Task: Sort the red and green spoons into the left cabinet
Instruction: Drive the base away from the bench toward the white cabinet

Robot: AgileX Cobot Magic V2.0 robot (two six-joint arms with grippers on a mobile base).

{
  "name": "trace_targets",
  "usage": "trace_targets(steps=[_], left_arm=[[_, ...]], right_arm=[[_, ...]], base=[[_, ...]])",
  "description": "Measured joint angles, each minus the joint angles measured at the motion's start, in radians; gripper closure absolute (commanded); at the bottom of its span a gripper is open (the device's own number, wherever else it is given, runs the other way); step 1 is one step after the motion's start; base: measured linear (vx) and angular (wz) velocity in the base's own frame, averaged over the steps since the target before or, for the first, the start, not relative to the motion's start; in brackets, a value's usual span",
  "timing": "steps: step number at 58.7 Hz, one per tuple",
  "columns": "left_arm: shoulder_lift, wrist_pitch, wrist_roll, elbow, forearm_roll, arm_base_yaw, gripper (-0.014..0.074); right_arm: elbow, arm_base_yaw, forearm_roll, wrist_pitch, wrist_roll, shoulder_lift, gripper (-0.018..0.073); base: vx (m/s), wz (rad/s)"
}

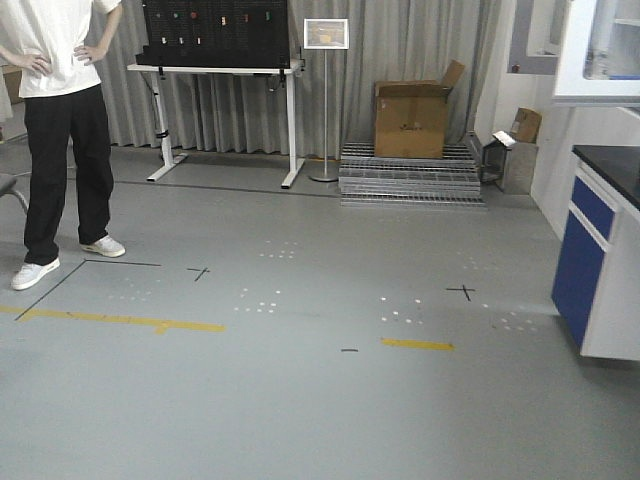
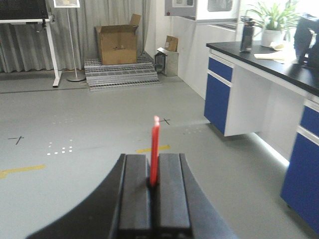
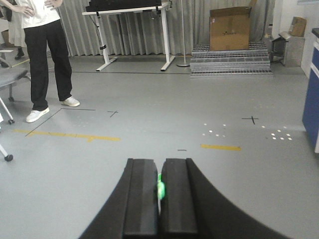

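I get flat, even indoor light with faint shadows; daylight blows out behind the plant (image 2: 267, 17); everything looks slightly soft.

floor (image 1: 300, 420): grey | 2 yellow tape strips (image 1: 418, 344) | 2 black crosses (image 1: 461, 292) | stacked metal grates (image 1: 410, 182)

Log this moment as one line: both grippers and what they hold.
left gripper: shut on slim red plastic spoon | right gripper: shut on bright green plastic spoon | placed: neither yet

Red spoon (image 2: 155, 147): slim straight red handle, pinched in the closed left pincer (image 2: 153, 160), pointing straight out past the pads; bowl hidden.
Green spoon (image 3: 160, 190): bright green sliver clamped in the closed right pincer (image 3: 159, 162); mostly hidden.
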Motion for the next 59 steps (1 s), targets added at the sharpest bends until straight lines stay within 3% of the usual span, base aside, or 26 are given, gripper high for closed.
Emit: trace_targets(steps=[59], left_arm=[[0.000,0.000,0.000,0.000,0.000,0.000,0.0596]], right_arm=[[0.000,0.000,0.001,0.007,0.000,0.000,0.0564]], base=[[0.73,0.01]])
